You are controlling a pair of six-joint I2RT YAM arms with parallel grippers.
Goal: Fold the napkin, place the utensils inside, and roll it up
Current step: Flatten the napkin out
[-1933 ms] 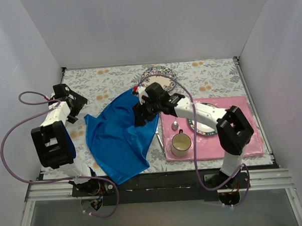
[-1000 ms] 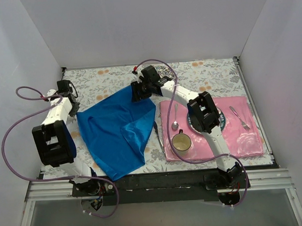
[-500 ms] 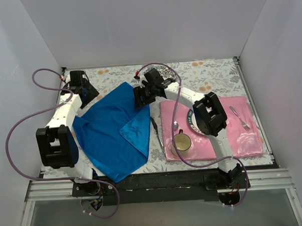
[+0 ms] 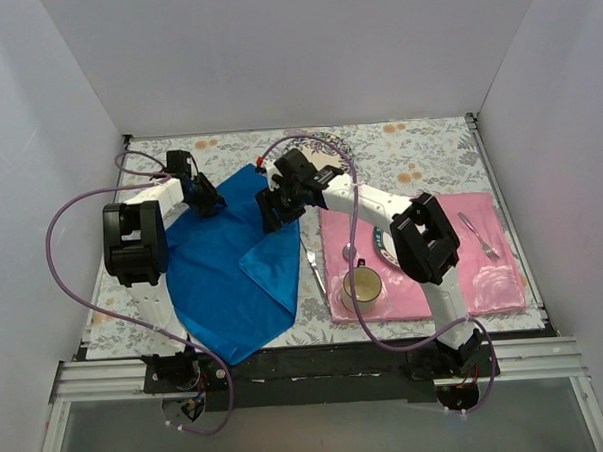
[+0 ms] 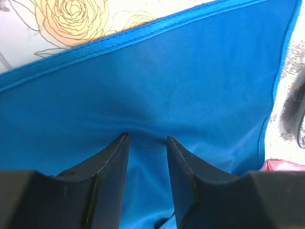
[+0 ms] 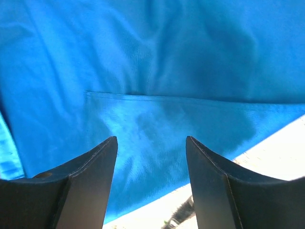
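Observation:
The blue napkin [image 4: 219, 275] lies spread on the table, with a triangular flap [image 4: 275, 262] folded over its right side. My left gripper [image 4: 209, 203] rests on its far left part. In the left wrist view its fingertips [image 5: 145, 138] stand a little apart, pressing into the napkin [image 5: 190, 71], which puckers between them. My right gripper [image 4: 270, 216] hovers open over the napkin's far right part [image 6: 167, 57], its jaws [image 6: 150, 138] holding nothing. A knife [image 4: 312, 270] lies between napkin and pink placemat [image 4: 484, 278]; a spoon [image 4: 350, 246] and fork [image 4: 479, 234] lie on the mat.
A cup [image 4: 361, 285] stands on the placemat's near left, beside a plate [image 4: 384, 244] partly under my right arm. A patterned plate [image 4: 323, 145] sits at the back. White walls close in the table on three sides.
My left arm swung from the table's left edge onto the napkin's far left part. My right gripper moved slightly farther back over the cloth. The napkin lies flatter.

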